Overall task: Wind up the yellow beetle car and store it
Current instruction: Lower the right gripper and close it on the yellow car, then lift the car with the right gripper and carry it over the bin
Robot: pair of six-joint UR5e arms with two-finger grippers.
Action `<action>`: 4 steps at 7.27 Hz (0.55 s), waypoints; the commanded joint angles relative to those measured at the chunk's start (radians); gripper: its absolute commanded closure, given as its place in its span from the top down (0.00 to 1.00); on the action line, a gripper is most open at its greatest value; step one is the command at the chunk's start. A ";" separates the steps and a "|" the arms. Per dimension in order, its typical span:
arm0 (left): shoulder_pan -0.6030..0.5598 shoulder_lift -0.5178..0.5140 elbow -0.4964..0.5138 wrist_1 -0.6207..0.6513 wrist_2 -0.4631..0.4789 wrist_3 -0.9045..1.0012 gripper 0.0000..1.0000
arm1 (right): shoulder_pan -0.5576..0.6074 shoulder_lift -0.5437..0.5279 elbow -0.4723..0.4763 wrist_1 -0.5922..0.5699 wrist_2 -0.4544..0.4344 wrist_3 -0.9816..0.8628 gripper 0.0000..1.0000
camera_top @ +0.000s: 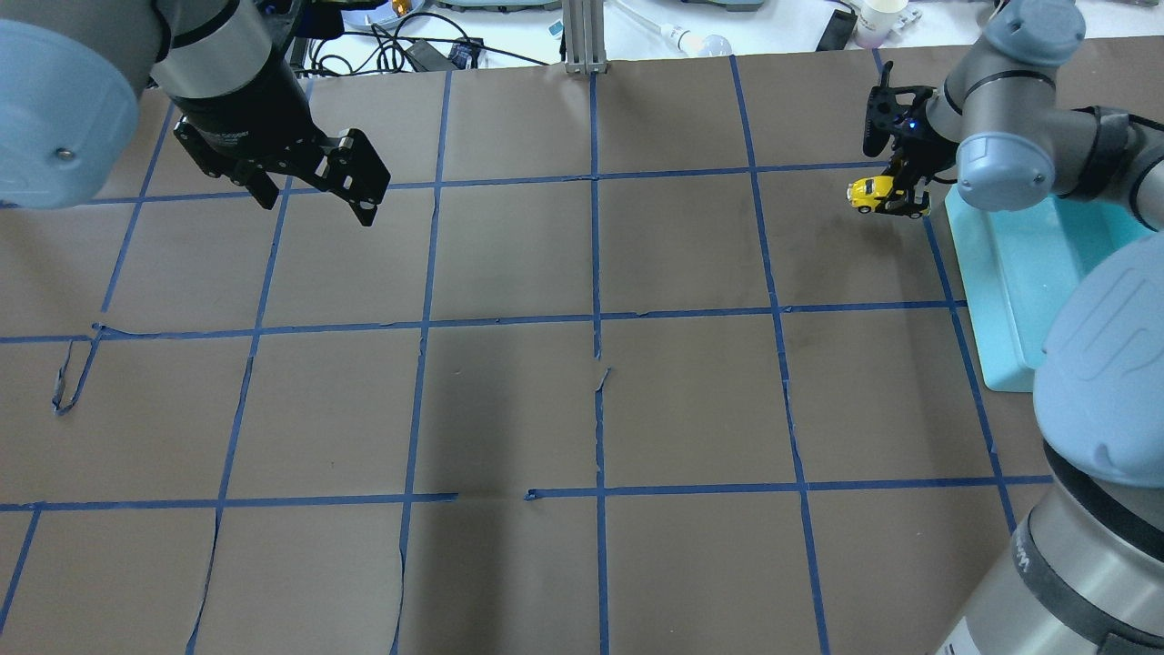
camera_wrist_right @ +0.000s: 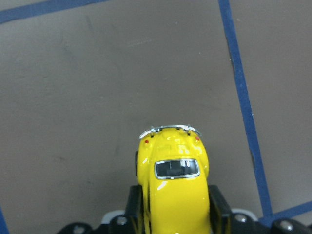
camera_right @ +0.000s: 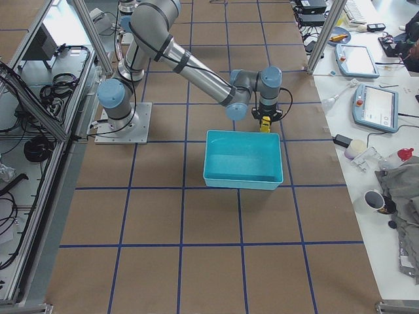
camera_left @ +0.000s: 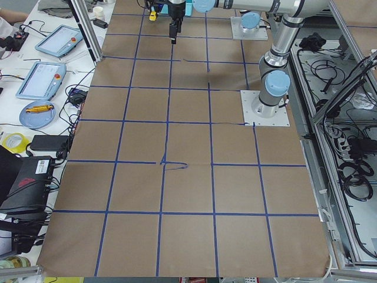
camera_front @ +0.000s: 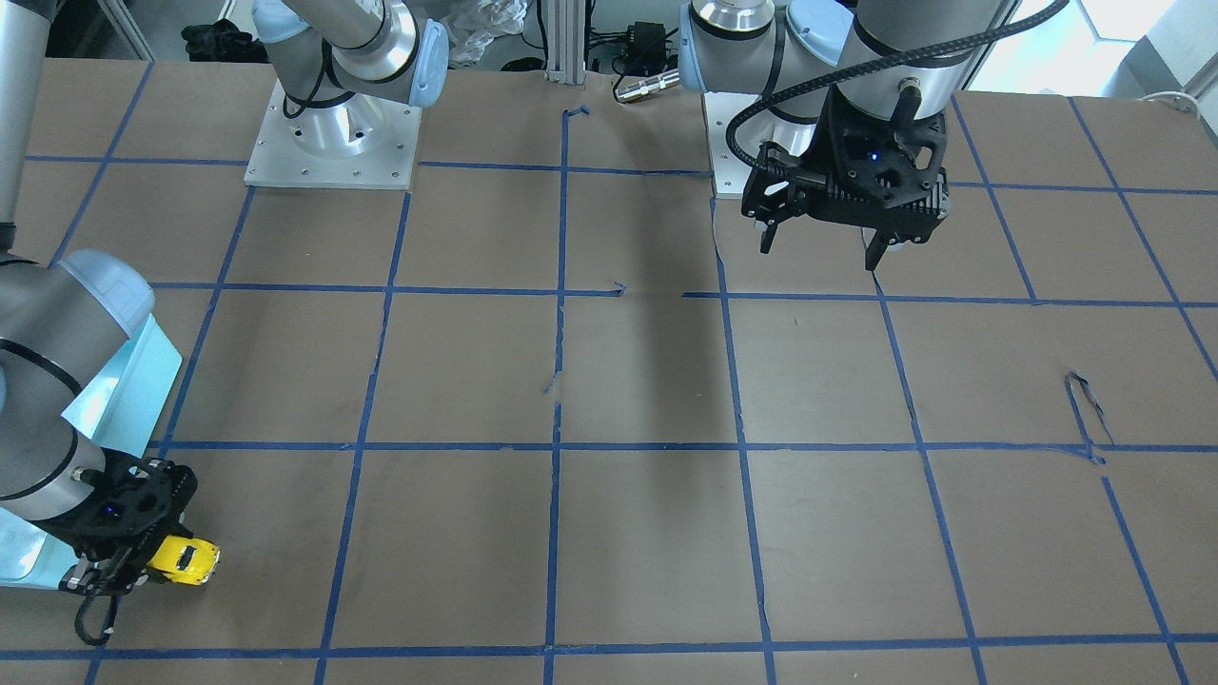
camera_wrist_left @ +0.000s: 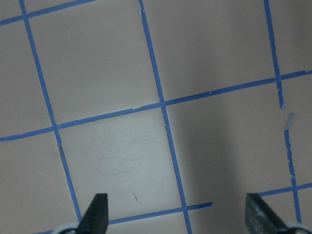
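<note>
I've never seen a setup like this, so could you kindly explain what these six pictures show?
Two robot arms stand at a brown table marked with blue tape. Four pictures come from fixed cameras: opposite the robot, behind it, and at each table end. Two come from cameras on the wrists. The right pincer is shut on a yellow beetle car, just beside a light blue bin. The left pincer hangs open and empty over bare table.
</note>
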 commanded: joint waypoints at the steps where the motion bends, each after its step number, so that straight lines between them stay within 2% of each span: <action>1: 0.002 0.000 0.000 0.000 -0.001 0.002 0.99 | 0.004 -0.091 -0.120 0.241 0.000 -0.005 0.05; 2: 0.002 0.000 0.000 0.000 -0.001 0.002 0.99 | -0.004 -0.110 -0.183 0.359 0.000 -0.018 0.05; 4: -0.001 0.002 0.000 -0.002 -0.001 0.001 0.99 | -0.080 -0.163 -0.197 0.443 -0.027 -0.091 0.03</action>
